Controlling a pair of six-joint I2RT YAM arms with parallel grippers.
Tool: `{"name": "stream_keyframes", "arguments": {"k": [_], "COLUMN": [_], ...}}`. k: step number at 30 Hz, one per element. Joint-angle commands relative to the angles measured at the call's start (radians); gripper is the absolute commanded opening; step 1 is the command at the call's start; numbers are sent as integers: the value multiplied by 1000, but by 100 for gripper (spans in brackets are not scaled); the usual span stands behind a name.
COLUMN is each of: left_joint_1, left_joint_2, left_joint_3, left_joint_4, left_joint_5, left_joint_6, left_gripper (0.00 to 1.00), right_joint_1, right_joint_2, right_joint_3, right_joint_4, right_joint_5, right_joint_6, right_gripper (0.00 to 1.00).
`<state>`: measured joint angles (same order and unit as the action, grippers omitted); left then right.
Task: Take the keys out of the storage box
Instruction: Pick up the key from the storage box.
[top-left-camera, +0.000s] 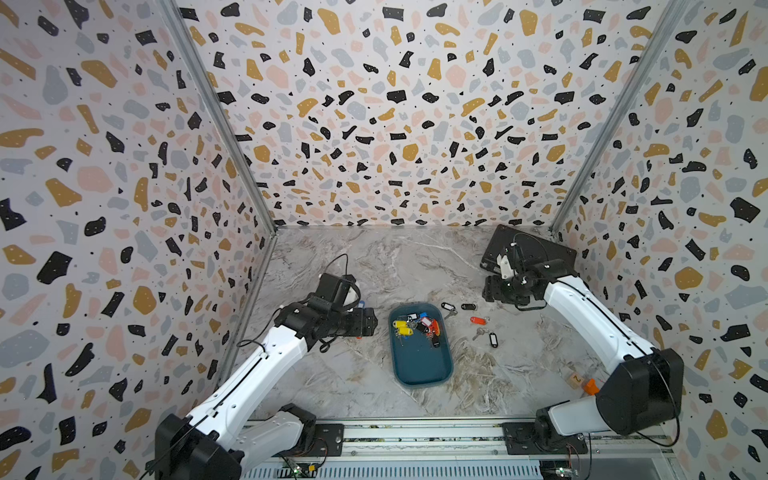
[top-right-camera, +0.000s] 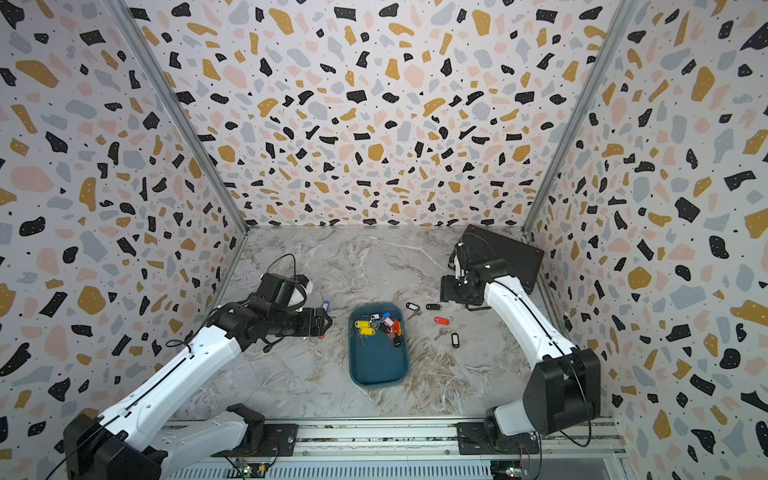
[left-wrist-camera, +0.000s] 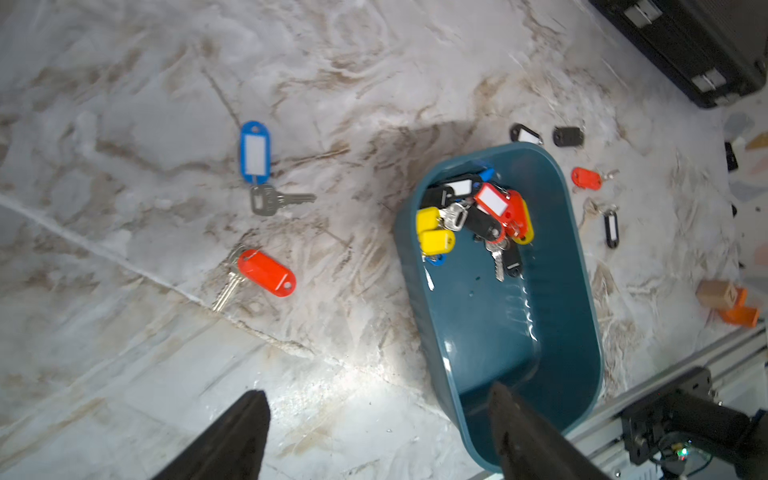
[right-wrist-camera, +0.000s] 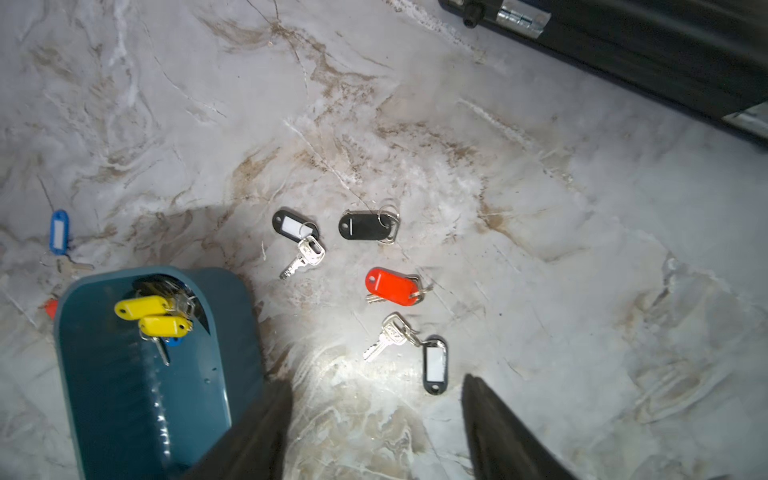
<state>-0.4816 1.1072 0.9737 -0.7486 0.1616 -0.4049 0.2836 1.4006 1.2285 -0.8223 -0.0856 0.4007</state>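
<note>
The scene is closed in on three sides by terrazzo-patterned walls (top-left-camera: 395, 104). A grey marble-patterned tabletop (top-left-camera: 374, 257) with brown veining is bordered at the front by an aluminium rail (top-left-camera: 415, 432).

At the left, the left end effector (left-wrist-camera: 376, 392) is held just to the left of the storage box (top-left-camera: 419, 361); its fingers are spread wide and nothing is gripped between them. On the tabletop on that side a blue-tagged key (left-wrist-camera: 254, 151) and a red-tagged key (left-wrist-camera: 266, 272) are laid apart from each other.

The storage box is set near the middle of the tabletop, its long side running front to back. The keys (top-left-camera: 415, 326) inside are heaped at its far end, with yellow, red, black and blue tags tangled together, while the near half is bare.

To the right of the box are scattered a black-tagged key (right-wrist-camera: 295, 226), a black tag on rings (right-wrist-camera: 365, 225), a red tag with its keys (right-wrist-camera: 390, 286) and a second black-tagged key (right-wrist-camera: 435, 363).

Beyond them the right end effector (right-wrist-camera: 378, 382) is held above the tabletop, parted and empty. A black case (top-left-camera: 540, 245) is seen in the far right corner, and a wooden block (top-left-camera: 575, 379) lies beside an orange piece (top-left-camera: 590, 386) near the front right
</note>
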Motion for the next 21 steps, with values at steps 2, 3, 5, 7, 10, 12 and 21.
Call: {"name": "stream_keyframes", "arguments": {"k": [2,3,5,7,10,12,21], "left_joint_1": [-116,-142,-188,-230,-292,-310,-361], "left_joint_2": [70,100,156,229,337,409,617], "left_joint_3": [120,141,180,222,277,300,322], "left_joint_4": [-31,-31,-30,-32,-22,6,148], "left_joint_5": [-91,-101,-111,-120,-122,-75,-41], "left_joint_6": [56,64,84,106,138,147,15], "left_gripper": [79,78,74,71,67,67,57], "right_joint_1": [-6,-6,-6,-6,-6,-6,-6], "right_joint_2": [-130,-161,-203,-230,-265,-293,-363], "right_joint_3": [-44,-47,-42,-29,-24,-41,-91], "right_joint_4": [-37,-41,-62,-95,-130,-132,-135], "right_joint_5": [-41,-46,-44,-35,-7,14,41], "right_joint_6": [7,7,6,-3,-13,-14,-4], "right_gripper": [50,48,45,43,41,41,41]}}
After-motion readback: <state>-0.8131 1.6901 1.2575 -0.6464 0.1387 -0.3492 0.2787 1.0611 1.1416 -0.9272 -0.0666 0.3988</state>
